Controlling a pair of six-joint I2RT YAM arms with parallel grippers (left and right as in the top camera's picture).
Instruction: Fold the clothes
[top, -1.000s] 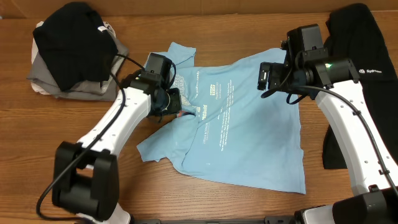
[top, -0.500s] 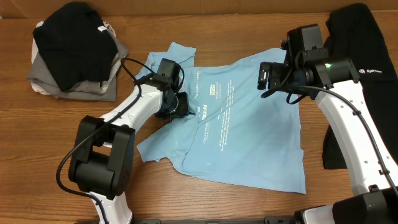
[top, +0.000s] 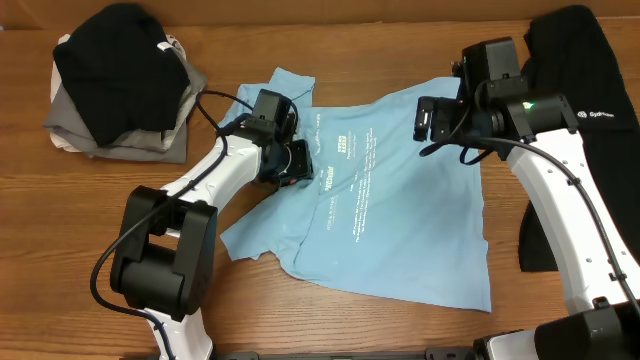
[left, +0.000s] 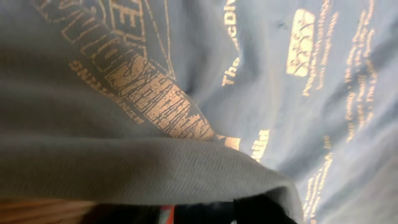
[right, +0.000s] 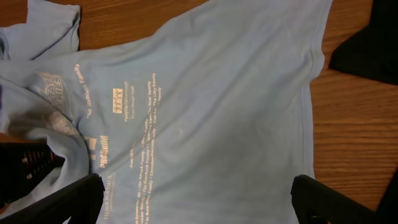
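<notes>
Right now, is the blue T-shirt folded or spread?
Mostly spread. T-shirt lies flat with print showing; only the part by the left gripper is bunched.

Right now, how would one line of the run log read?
shirt: blue, spread out, print up | left jaws: part open at shirt fabric | right jaws: open above shirt | black garment: right of shirt

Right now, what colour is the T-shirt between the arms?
The T-shirt is light blue; clearest in overhead view.
</notes>
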